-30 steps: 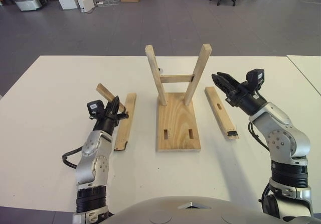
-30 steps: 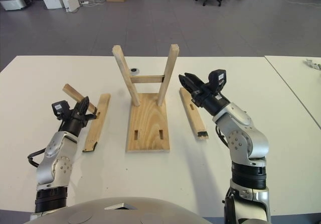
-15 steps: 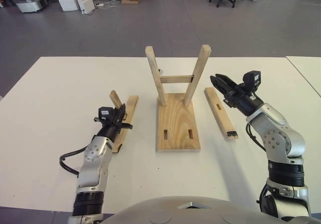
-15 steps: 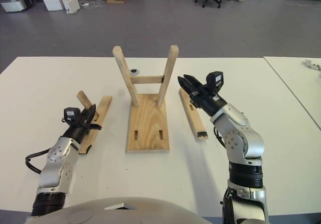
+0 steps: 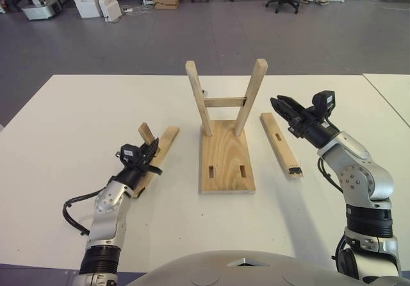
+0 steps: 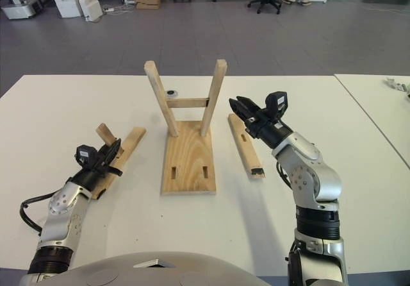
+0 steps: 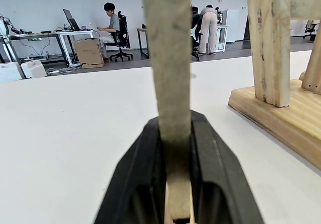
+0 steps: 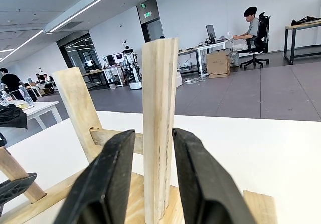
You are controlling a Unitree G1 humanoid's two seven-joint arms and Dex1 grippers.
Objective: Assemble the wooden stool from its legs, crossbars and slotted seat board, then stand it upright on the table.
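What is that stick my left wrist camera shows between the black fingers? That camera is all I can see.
Observer: The left gripper is shut on a short crossbar. It sticks up at a tilt, right by a loose leg lying flat on the table.
Operator: Is the stool done?
Observer: No. The seat board has two upright legs at its far end, but the two slots at its near end are empty.
Operator: Where is my other arm?
Observer: The right gripper is open, in the air by the far end of a second loose leg, which lies to the right of the board.
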